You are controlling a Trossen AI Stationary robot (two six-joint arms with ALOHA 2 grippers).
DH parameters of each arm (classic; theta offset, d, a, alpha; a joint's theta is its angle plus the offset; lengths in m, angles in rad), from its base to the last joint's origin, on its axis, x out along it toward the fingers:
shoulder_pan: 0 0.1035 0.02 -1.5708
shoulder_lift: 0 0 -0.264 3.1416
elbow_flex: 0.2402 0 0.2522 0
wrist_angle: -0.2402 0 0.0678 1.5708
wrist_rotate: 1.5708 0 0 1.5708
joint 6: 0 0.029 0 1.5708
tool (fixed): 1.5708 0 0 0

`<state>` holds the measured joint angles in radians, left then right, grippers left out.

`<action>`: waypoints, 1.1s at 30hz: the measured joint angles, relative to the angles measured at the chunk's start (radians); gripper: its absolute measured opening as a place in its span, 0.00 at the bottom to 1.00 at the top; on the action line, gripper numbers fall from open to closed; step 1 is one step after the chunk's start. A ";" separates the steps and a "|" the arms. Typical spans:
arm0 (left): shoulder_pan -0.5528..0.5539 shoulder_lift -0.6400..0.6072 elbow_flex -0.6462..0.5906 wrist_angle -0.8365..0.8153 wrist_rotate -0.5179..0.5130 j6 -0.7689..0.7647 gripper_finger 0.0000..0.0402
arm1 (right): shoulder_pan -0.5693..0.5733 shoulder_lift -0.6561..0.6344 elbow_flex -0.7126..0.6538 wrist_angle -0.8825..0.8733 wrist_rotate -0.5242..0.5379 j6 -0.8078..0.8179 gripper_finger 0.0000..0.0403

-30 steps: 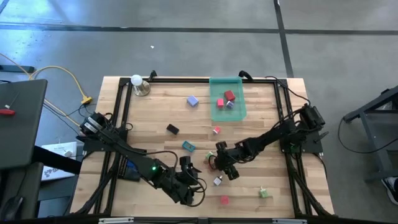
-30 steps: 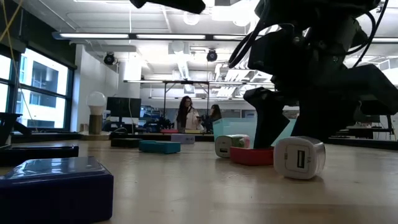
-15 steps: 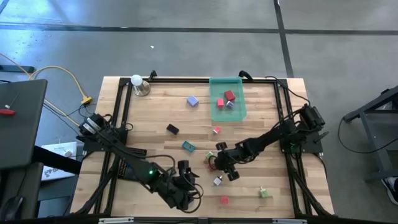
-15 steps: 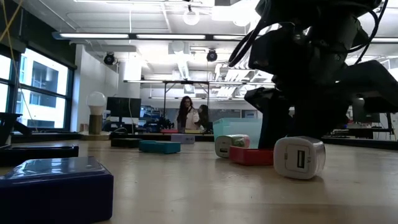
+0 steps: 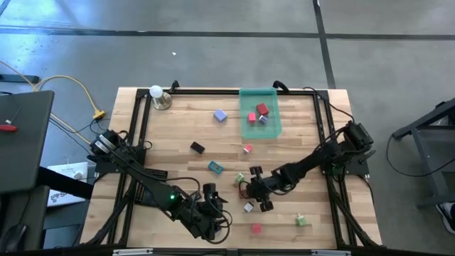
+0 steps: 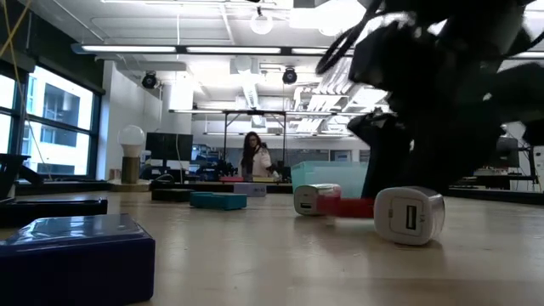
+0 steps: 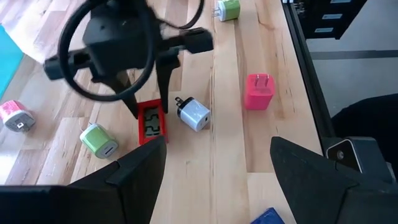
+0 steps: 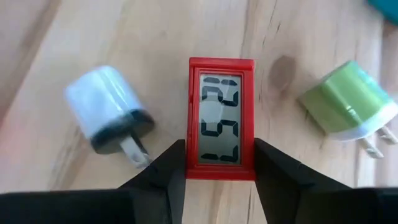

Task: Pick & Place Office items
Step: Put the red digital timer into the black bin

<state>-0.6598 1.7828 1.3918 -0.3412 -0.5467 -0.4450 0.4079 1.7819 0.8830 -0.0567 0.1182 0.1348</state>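
Observation:
A red digital display [image 8: 221, 118] lies flat on the wood, also visible in the left wrist view [image 7: 152, 122] and the low view [image 6: 344, 206]. My right gripper [image 8: 221, 160] is shut on it near the table's middle front [image 5: 254, 190]. A white charger [image 8: 107, 111] and a green charger [image 8: 348, 102] rest on the table on either side of it. My left gripper [image 7: 211, 168] hovers open over the near edge [image 5: 211, 212], touching nothing. A pink charger [image 7: 259, 91] lies near it. My right gripper pinches the red display between its two fingers [image 8: 177, 163], on its two long sides at one end [image 8: 221, 171]. The fingers come slanting down from the table's right side and lie across its width. The display stays flat, at or just above the table.
The translucent green tray [image 5: 260, 121] at the far side holds red pieces. A purple block [image 5: 220, 115], a black block [image 5: 197, 147], a teal piece [image 5: 215, 167] and a green charger [image 5: 301, 220] lie scattered. A bulb on a metal base [image 5: 156, 92] stands in the far left corner.
My right gripper has moved slightly toward the near edge around the red display, which now shows blurred in the low view. My left arm moved a little toward the near edge, then held still.

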 joint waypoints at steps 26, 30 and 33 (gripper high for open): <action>0.015 0.000 -0.001 0.008 -0.006 0.082 0.70 | 0.172 -0.165 0.009 0.222 0.250 -0.122 0.35; 0.015 0.000 0.000 0.007 -0.008 0.082 0.70 | 0.188 -0.165 0.009 0.253 0.250 -0.143 0.35; 0.015 0.000 -0.001 0.006 -0.008 0.082 0.70 | 0.201 -0.165 0.009 0.291 0.249 -0.171 0.35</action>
<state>-0.6444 1.7824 1.3911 -0.3351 -0.5549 -0.3626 0.6093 1.6173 0.8921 0.2341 0.3669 -0.0360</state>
